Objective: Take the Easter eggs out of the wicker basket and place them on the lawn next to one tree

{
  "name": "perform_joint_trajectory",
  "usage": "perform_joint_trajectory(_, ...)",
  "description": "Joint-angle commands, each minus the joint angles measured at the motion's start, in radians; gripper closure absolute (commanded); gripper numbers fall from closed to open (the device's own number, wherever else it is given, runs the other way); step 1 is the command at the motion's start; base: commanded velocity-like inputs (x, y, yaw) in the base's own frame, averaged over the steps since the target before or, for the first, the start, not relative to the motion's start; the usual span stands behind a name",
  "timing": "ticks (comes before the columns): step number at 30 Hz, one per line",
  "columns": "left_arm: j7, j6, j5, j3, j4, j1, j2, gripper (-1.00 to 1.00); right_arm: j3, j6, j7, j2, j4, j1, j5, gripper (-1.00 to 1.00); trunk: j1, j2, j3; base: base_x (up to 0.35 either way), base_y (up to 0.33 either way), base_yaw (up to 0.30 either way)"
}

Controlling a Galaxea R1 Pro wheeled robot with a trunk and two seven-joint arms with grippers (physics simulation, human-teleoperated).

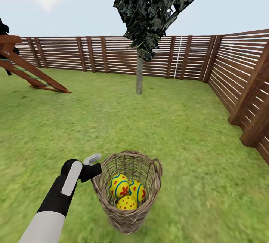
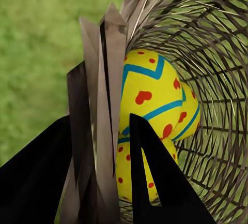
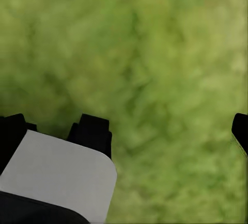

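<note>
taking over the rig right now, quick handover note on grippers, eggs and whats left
Left gripper: fingers straddle the wicker basket rim, one inside, one outside; holding it up.
Right gripper: fingers apart over bare lawn, holding nothing.
Easter eggs: all three in the basket, which hangs from the left gripper above the lawn in front of the robot.
Tree: pale trunk further ahead, near the fence.
Done: no eggs moved.
Left: move all three beside that tree.

Place was fenced back garden, outdoors under pale blue sky with cloud. Broad green lawn [image 1: 112, 123] covered ground. Brown horizontal-slat wooden fence [image 1: 112, 54] enclosed it at back and right, meeting at corner. Grey-trunked tree [image 1: 139, 74] with dark blocky foliage stood near rear fence. Sloped wooden frame structure [image 1: 26, 67] sat at left edge. Wicker basket [image 1: 129, 194] with painted Easter eggs [image 1: 127, 190] was held above grass by left gripper.
</note>
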Motion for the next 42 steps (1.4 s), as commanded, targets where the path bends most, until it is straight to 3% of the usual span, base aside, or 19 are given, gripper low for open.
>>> perform_joint_trajectory(1, 0.010, -0.001, 0.026, 0.002, -0.001, -0.001, -0.001, 1.00, 0.000, -0.003, 0.005, -0.001, 0.001, -0.001, 0.005, -1.00, 0.000, 0.000, -0.001, 0.000, 0.000, 0.106)
perform_joint_trajectory(27, 0.010, -0.003, 0.028, 0.000, -0.006, -0.001, -0.001, 1.00, -0.002, -0.006, 0.003, -0.007, 0.003, 0.000, -0.002, -1.00, 0.000, 0.000, -0.001, 0.283, 0.000, 0.002)
perform_joint_trajectory(34, 0.010, -0.002, 0.028, -0.002, -0.014, -0.001, -0.004, 1.00, -0.002, -0.054, 0.003, -0.005, 0.002, 0.042, 0.000, -1.00, 0.000, 0.000, -0.001, 0.316, 0.000, 0.000)
perform_joint_trajectory(42, 0.011, 0.000, 0.028, -0.003, -0.013, -0.001, -0.003, 1.00, -0.002, -0.055, 0.003, -0.003, 0.002, 0.045, -0.006, -1.00, 0.000, 0.000, -0.001, 0.316, 0.000, 0.000)
